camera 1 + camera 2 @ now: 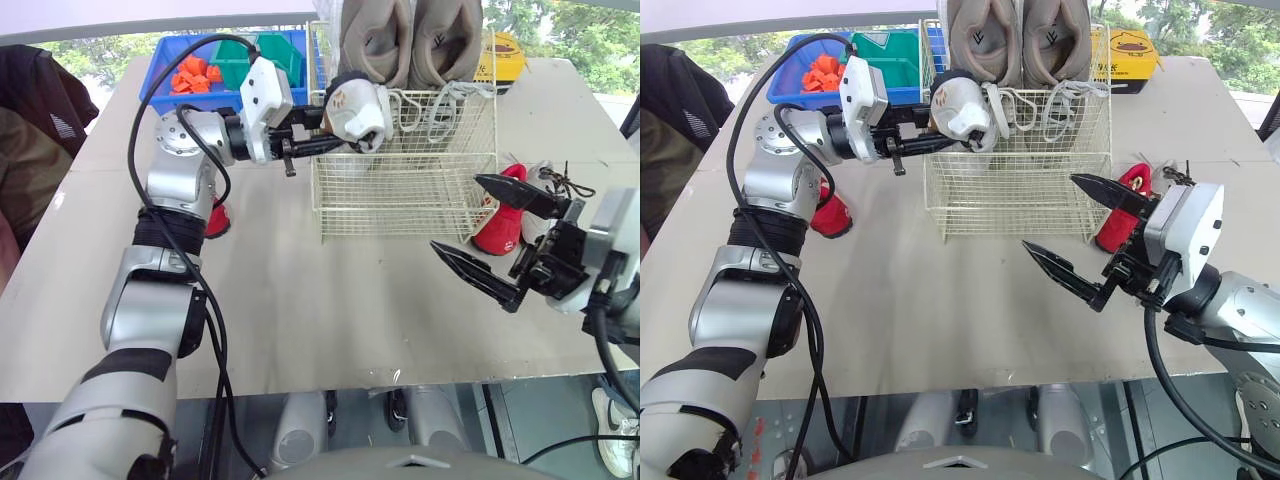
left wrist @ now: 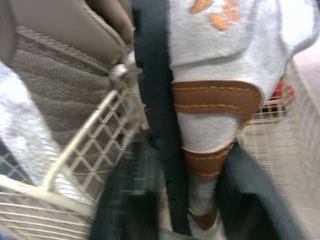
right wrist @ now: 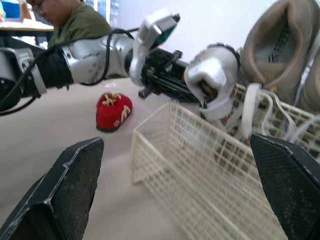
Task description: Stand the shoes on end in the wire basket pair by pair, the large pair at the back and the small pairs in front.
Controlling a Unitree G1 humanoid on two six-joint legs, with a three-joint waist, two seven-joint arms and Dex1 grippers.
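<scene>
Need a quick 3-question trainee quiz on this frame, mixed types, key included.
1. Where in the wire basket does the large beige pair stand, and how?
2. The left gripper is opening around the small white shoe. Where is that shoe? A) up at the basket's rim B) flat on the table C) in the blue bin
3. True or false: the right gripper is shut on a red shoe.

Key
1. At the back, on end.
2. A
3. False: its fingers are open and hold nothing.
</scene>
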